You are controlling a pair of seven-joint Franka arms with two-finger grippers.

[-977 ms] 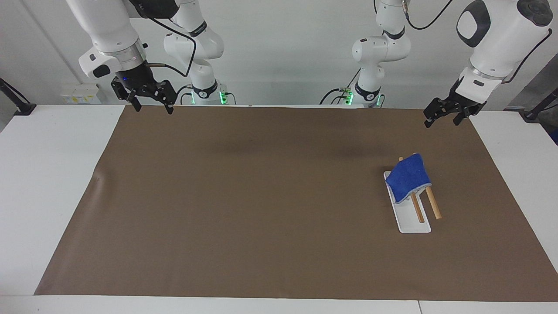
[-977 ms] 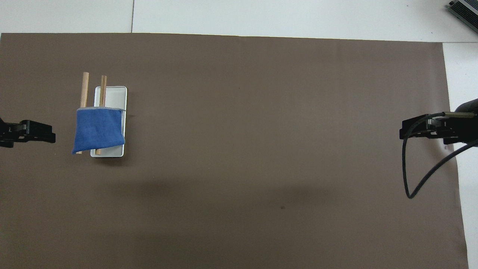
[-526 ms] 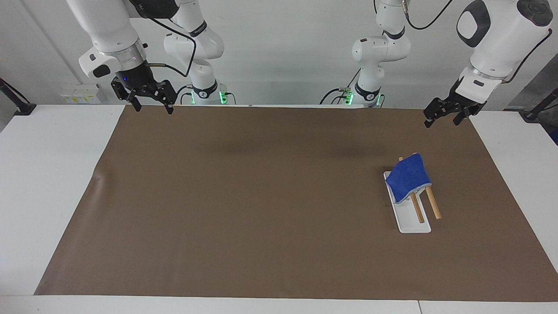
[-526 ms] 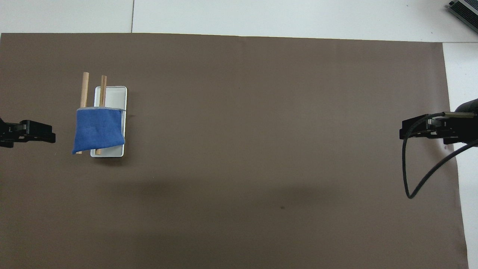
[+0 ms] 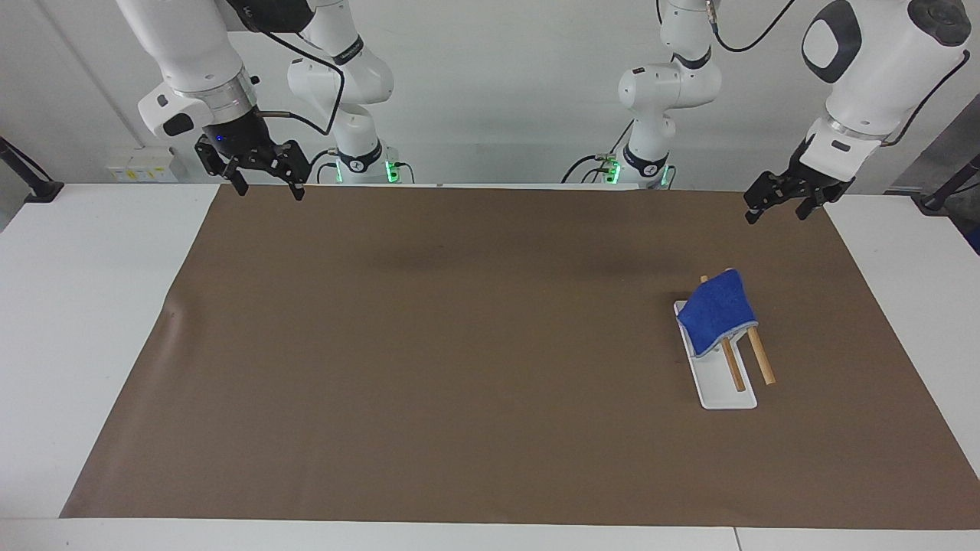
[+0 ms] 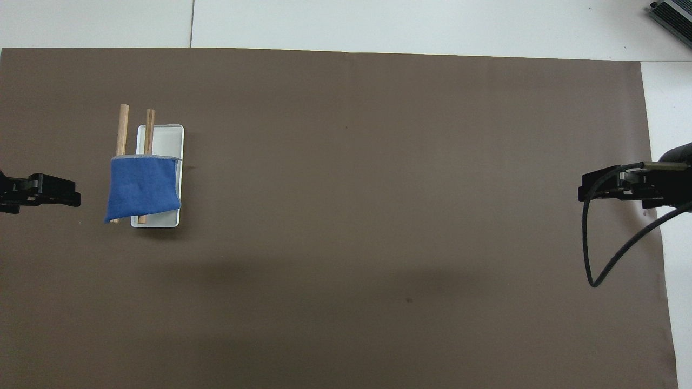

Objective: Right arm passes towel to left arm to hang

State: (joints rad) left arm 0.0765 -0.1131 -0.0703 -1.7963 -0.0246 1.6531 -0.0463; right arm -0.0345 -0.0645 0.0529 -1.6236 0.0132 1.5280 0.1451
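Note:
The royal-blue towel [image 5: 718,310] hangs over two wooden rods [image 5: 762,360] of a white tray-like rack [image 5: 726,392] toward the left arm's end of the table. In the overhead view the towel [image 6: 143,189] covers the rods' [image 6: 123,127] nearer half and part of the rack [image 6: 165,140]. My left gripper [image 5: 775,213] is open and empty, up in the air over the mat's edge near its base; it also shows in the overhead view [image 6: 73,198]. My right gripper [image 5: 269,188], with the blue wrist light, is open and empty, raised over the mat's other end [image 6: 585,192].
A brown mat [image 5: 459,367] covers most of the white table [image 5: 84,321]. A black cable [image 6: 594,270] loops down from the right wrist. A grey device [image 6: 673,13] sits at the table's farthest corner on the right arm's end.

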